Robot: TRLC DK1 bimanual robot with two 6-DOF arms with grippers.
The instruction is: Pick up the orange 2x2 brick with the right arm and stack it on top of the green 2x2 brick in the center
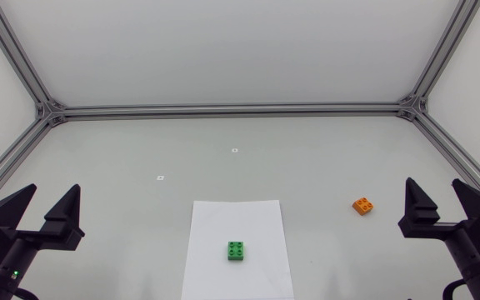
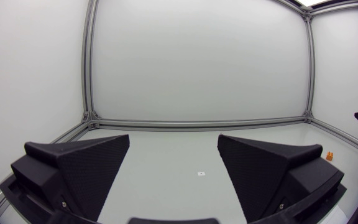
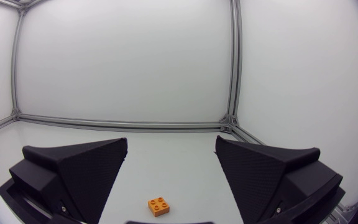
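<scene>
Right hand (image 1: 433,185), fingers spread and empty, stands near the small orange 2x2 plastic brick (image 1: 362,205) on the right side of the desk (image 1: 307,167). The brick seems light, stiff and smooth, so pinch its flat opposite walls.

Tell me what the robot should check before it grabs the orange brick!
1. Right hand open, with nothing between its fingers: ok.
2. Orange brick in sight, on the table just ahead of the right hand: ok.
3. Nothing touching or covering the orange brick: ok.
4. Green brick lying on the white sheet with its studs bare: ok.
5. Left hand off at its own side, away from both bricks: ok.
6. Orange brick gripped: not ok, the hand is not yet on it.
</scene>
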